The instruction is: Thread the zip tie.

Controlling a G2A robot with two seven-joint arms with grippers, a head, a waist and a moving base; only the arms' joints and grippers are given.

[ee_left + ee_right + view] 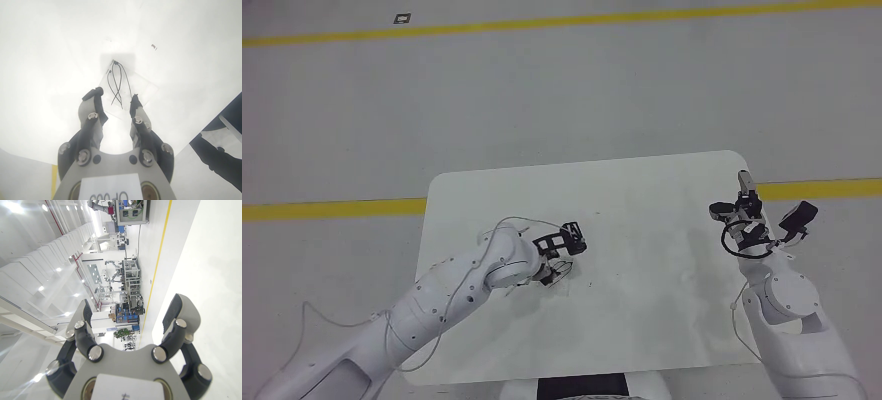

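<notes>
— How are the arms posed?
— The left arm stretches from the near-left corner to the middle of the white rounded-corner table (662, 200), with the left gripper (562, 243) low over the top. The right gripper (747, 207) sits at the table's right edge, pointing away from the robot.
— And the claws?
— The right is spread wide, the left about half open and closing, and both hold nothing. The left wrist view picks out the thin black plastic zip ties (116, 83) (about three, crossing one another) lying on a pale rectangular sheet (145, 87) just ahead of the taped fingertips (98, 91). The right wrist view looks out along a yellow floor line (157, 270).
</notes>
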